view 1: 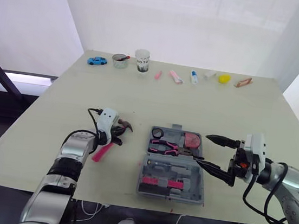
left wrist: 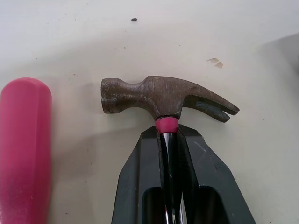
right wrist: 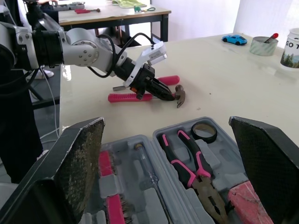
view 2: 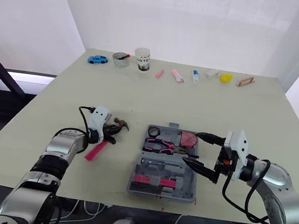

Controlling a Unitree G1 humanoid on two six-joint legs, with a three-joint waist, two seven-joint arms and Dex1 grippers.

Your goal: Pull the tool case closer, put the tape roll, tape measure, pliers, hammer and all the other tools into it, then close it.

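Now, at left, the left gripper (left wrist: 169,136) is clamped on the neck of the hammer (left wrist: 163,95), which lies on the table (view 1: 220,110) beside the open case (view 1: 172,175), while the right gripper (view 1: 202,149) gapes wide at the case's right edge.

The hammer (left wrist: 163,98) head is dull, pitted dark metal, and its shaft is bright and polished. The pink handle (left wrist: 23,149) beside it looks like smooth, slightly glossy plastic. The tool case (view 1: 173,175) is matt grey plastic. The right gripper (view 1: 201,149) has 2 rough, grainy pads (right wrist: 84,158). The table (view 1: 237,112) is smooth and matt.
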